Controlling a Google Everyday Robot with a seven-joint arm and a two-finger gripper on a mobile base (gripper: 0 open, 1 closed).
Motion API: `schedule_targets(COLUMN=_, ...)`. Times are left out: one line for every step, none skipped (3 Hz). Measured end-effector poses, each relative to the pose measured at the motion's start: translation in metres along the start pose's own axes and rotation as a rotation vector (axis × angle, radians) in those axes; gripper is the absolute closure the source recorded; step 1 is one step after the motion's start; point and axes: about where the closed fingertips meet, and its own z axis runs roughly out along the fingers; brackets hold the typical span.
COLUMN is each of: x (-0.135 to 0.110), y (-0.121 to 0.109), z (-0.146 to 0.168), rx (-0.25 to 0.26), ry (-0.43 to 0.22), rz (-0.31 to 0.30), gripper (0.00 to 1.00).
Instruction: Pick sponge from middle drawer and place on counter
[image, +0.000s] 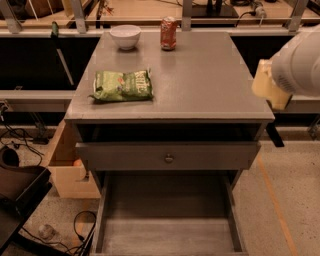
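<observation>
The counter (200, 75) is the grey top of the cabinet in the middle of the camera view. Below it the middle drawer (167, 235) is pulled far out, and its streaky pale floor board shows bare. A pale yellow sponge is in view. My gripper (269, 85), on the white arm, holds the sponge at the right edge of the counter, raised well above counter height. It hangs just off the counter's front right corner.
A green chip bag (121, 85) lies on the counter's left half. A white bowl (125, 36) and a red can (168, 33) stand at the back. A drawer front with a round knob (169, 158) sits above the open drawer. A cardboard box (67, 170) stands at the left.
</observation>
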Motion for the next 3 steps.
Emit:
schedule_targets(x=-0.007, y=-0.039, z=-0.017, rx=0.041, ry=0.036, rz=-0.046, gripper=1.0)
schedule_targets(x=0.004, y=-0.051, z=0.012, rx=0.0, ry=0.051, rz=-0.081, gripper=1.0)
schedule_targets(x=0.019, y=-0.061, z=0.08, rx=-0.061, ry=-0.003, rz=-0.062, gripper=1.0)
